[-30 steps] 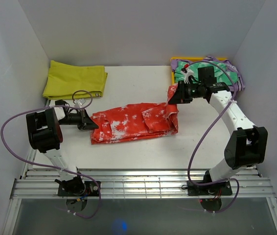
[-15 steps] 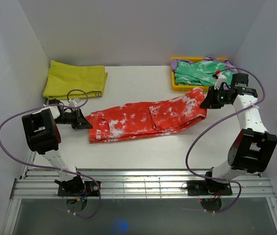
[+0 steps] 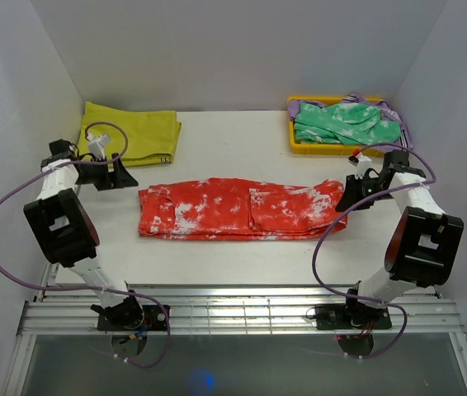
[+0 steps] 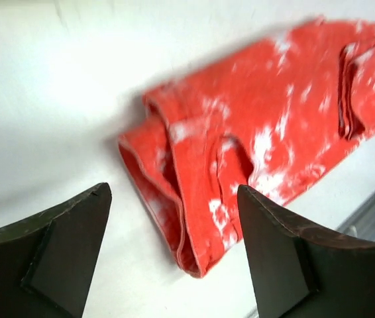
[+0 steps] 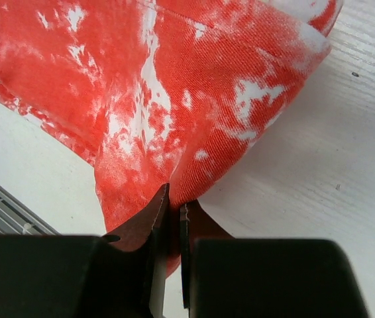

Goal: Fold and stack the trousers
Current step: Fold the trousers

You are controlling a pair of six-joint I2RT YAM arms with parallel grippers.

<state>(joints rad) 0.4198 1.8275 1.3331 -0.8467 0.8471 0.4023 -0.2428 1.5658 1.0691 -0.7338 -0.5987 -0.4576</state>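
Note:
The red-orange, white-blotched trousers [image 3: 242, 208] lie flat in one long strip across the middle of the table. My left gripper [image 3: 122, 175] stands open, up and to the left of their left end and apart from it. In the left wrist view that end of the trousers [image 4: 273, 119] lies on the table beyond the wide-spread gripper [image 4: 172, 193], with nothing between the fingers. My right gripper [image 3: 347, 200] is at the strip's right end. In the right wrist view it [image 5: 174, 202] is shut on a pinched edge of the trousers [image 5: 174, 86].
A folded yellow cloth [image 3: 126, 134] lies at the back left, close behind the left gripper. At the back right a yellow tray [image 3: 293, 139] holds a green mottled garment [image 3: 345, 122] over purple fabric. Walls close in on three sides; a metal rail [image 3: 242, 309] runs along the near edge.
The right gripper drew the trousers' end out to the right, unfolding them into a long flat strip. The left gripper opened, let go of the left end and pulled back left.

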